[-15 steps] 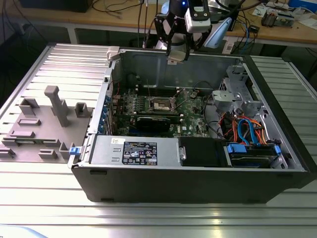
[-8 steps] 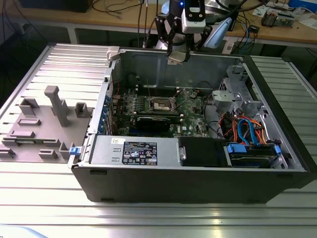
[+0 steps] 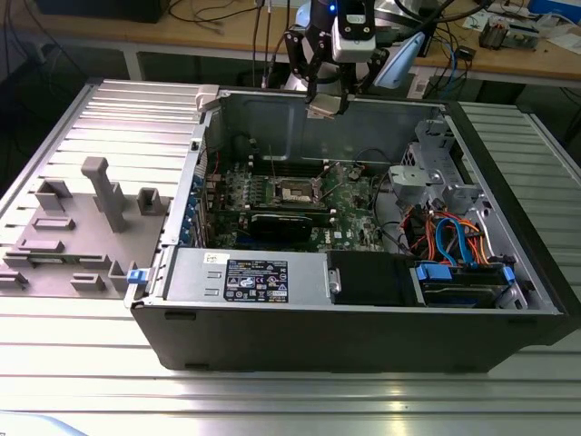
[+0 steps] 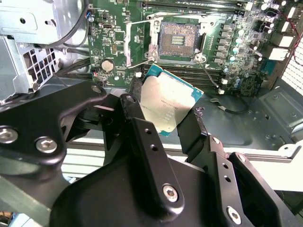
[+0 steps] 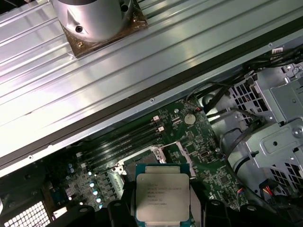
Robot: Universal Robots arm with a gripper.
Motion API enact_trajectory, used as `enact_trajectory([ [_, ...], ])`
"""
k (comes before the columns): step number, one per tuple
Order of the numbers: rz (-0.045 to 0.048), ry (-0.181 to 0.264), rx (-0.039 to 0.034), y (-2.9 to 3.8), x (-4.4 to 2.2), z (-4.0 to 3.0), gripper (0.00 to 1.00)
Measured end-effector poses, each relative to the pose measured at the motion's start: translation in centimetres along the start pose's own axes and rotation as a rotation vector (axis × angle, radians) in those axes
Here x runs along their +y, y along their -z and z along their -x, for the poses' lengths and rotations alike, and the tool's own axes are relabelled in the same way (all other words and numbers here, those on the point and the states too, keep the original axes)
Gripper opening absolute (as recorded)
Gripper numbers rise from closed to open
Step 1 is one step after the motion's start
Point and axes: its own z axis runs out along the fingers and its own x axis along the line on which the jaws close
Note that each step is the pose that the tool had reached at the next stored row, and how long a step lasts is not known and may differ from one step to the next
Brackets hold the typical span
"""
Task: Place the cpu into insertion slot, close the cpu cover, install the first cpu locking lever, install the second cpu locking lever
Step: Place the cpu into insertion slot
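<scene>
Open computer case (image 3: 363, 341), exterior view: I hang at upper centre, over its far wall. My gripper (image 4: 163, 118) is closed down to chip width, its two fingers pinching opposite edges of the cpu (image 5: 162, 196), which is held in the air well apart from the board.

The dangers, as I judge them:
- **Far wall:** a descent begun this close to it could knock the chip against the sheet metal.
- **Bare contacts:** on the green motherboard (image 3: 354, 204), the insertion slot (image 4: 178, 39) lies uncovered with its contact field bare. A tilted or turned landing could bend contacts.
- **Edge grip:** gripped only by its edges, the cpu could slip or twist.

Inside the case, the motherboard lies at centre frame with a long black card (image 3: 286, 222) across it. A labelled grey box (image 3: 245, 277) runs along the near wall, and orange and blue cables (image 3: 449, 241) sit at right. The slot holds nothing.
</scene>
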Motion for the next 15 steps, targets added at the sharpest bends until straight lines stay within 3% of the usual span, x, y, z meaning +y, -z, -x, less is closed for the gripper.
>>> enact_trajectory([
  [9, -0.0012, 0.000, -0.0008, -0.02, 0.00, 0.00, 0.54],
  [11, -0.0128, 0.000, -0.0063, -0.02, 0.00, 0.01, 0.54],
  [15, -0.0203, 0.000, -0.0098, -0.07, 0.00, 0.00, 0.54],
])
